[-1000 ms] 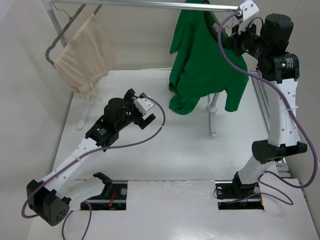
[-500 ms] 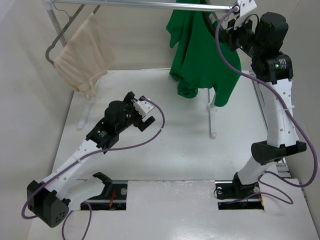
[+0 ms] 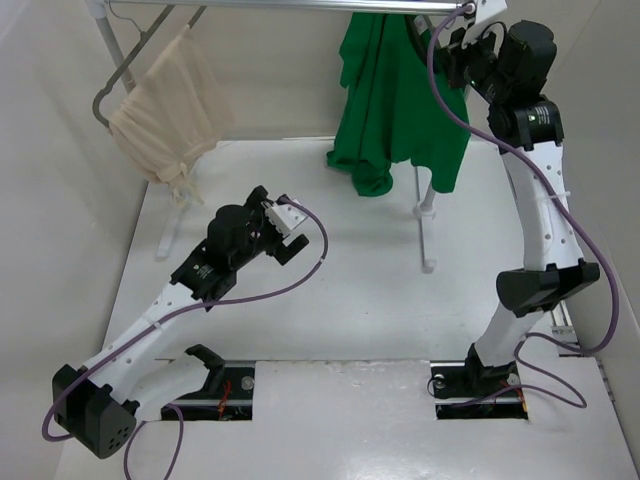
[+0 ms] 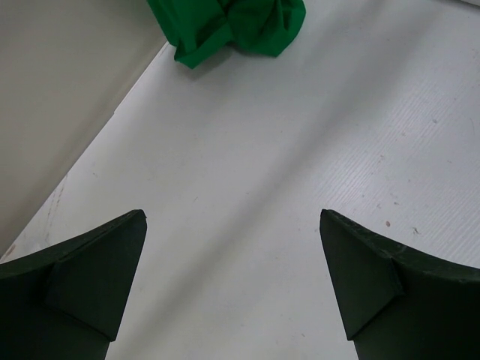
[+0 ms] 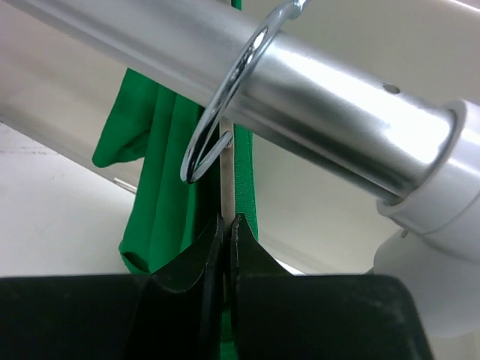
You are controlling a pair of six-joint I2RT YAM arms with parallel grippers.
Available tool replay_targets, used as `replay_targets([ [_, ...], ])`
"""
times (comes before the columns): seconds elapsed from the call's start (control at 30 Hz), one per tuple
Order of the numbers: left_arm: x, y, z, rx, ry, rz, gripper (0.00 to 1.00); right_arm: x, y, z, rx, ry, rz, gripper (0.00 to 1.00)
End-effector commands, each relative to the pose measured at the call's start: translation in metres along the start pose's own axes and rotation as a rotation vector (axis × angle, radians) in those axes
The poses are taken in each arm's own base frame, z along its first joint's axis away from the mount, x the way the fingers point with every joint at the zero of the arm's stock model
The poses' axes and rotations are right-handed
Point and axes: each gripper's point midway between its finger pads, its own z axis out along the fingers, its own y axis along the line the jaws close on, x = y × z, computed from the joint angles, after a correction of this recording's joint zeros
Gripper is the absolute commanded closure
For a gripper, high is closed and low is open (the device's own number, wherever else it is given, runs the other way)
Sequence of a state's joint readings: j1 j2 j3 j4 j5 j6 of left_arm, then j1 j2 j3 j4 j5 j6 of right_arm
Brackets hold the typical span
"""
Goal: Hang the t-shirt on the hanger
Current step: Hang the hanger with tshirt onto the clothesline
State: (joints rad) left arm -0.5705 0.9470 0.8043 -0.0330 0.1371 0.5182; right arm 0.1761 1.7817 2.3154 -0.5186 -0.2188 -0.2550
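Field note: the t-shirt (image 3: 395, 110) hangs draped on the hanger (image 5: 225, 172), with its long axis vertical. Your right hand (image 5: 226, 225) is pinched shut on the hanger's thin stem. The hook rises straight above the fingertips and curls over the rail (image 5: 315, 82). The shirt falls below and beyond that hand. Your left hand (image 4: 231, 217) is spread wide and holds nothing, low over the desk (image 3: 350, 290) and well apart from the shirt. The right arm is nearer, so letting go looks like its next call.
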Motion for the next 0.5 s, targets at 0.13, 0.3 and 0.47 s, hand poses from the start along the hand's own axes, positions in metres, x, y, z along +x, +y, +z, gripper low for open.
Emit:
replay_targets([
  [0.13, -0.011, 0.002, -0.003, -0.022, -0.058, -0.011, 0.00, -0.017, -0.006, -0.018, 0.026, -0.073, 0.016, 1.00],
  [0.3, -0.014, 0.002, -0.002, -0.018, -0.072, -0.010, 0.00, -0.051, -0.024, -0.028, 0.092, -0.132, 0.001, 1.00],
  [0.47, -0.014, 0.002, -0.002, -0.018, -0.072, -0.010, 0.00, -0.040, -0.030, -0.013, 0.084, -0.120, 0.032, 1.00],
])
